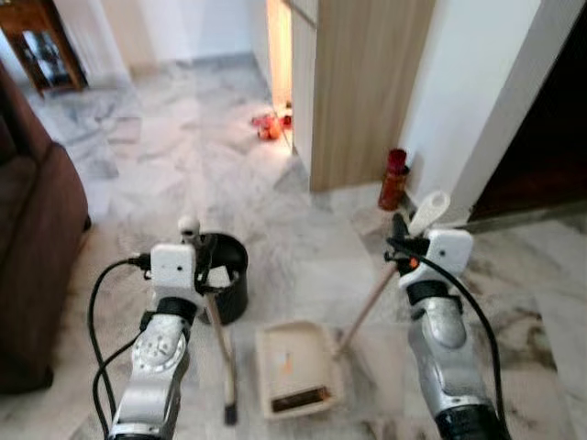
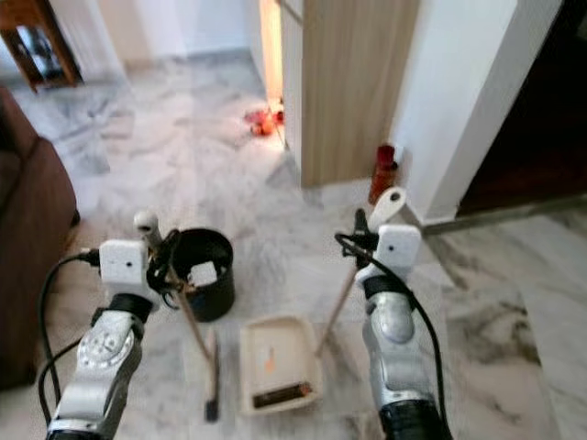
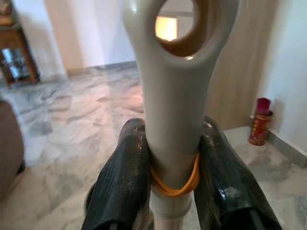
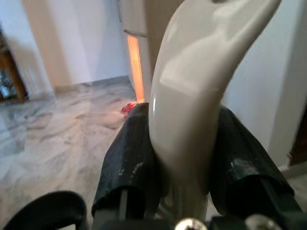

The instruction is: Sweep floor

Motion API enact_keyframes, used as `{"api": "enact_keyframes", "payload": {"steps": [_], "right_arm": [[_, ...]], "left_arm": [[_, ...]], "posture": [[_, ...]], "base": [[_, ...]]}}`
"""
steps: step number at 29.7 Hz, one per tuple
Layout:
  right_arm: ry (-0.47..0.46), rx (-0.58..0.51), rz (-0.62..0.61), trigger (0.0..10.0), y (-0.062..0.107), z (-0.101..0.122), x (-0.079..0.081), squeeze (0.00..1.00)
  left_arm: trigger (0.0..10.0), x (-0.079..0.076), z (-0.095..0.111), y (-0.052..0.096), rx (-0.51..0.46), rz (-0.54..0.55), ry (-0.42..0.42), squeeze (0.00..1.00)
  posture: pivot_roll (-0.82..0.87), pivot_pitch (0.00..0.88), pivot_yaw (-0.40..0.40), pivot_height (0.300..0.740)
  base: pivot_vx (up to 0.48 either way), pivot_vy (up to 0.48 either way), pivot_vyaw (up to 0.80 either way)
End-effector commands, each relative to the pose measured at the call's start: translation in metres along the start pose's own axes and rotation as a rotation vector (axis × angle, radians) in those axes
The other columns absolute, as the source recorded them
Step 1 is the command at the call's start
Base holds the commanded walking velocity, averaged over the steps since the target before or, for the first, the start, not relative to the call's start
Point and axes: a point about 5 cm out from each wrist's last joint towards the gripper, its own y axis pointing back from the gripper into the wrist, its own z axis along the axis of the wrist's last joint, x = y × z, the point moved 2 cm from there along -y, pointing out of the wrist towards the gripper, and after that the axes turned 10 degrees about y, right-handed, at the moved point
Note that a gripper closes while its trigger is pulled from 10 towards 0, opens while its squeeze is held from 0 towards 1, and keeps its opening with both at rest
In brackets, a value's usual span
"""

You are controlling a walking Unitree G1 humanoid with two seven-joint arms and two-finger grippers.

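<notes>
Left claw (image 3: pixel 172 177) clamps the broom handle (image 1: pixel 217 335); right claw (image 4: pixel 184 158) clamps the dustpan handle (image 1: pixel 371 298). The dustpan (image 1: pixel 295 368) lies near, between the arms. Keep its lip flat on the marble floor (image 1: pixel 183 156) and sweep short strokes rightward into it.

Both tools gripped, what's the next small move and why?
Probably tip the dustpan over the black bin: orange debris already lies in its tray, the bin stands just behind it, and the right gripper holds its handle while the left gripper holds the broom.
</notes>
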Motion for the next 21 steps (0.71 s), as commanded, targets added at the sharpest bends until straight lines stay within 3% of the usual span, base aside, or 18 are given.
{"api": "enact_keyframes", "payload": {"steps": [1,21], "right_arm": [[-0.035,-0.044,-0.004,10.0,-0.0044,0.0106,0.0022,0.0],[-0.053,-0.05,0.004,10.0,-0.0053,0.0128,0.0049,0.0]], "left_arm": [[10.0,-0.0006,0.0119,-0.003,-0.05,-0.009,-0.026,0.0],[10.0,0.0005,0.0124,-0.0035,-0.046,-0.01,-0.034,0.0]], "posture": [[0.14,0.041,0.04,0.74],[0.15,0.045,0.045,0.74]], "base": [[0.0,0.315,0.0],[0.0,0.316,0.0]]}}
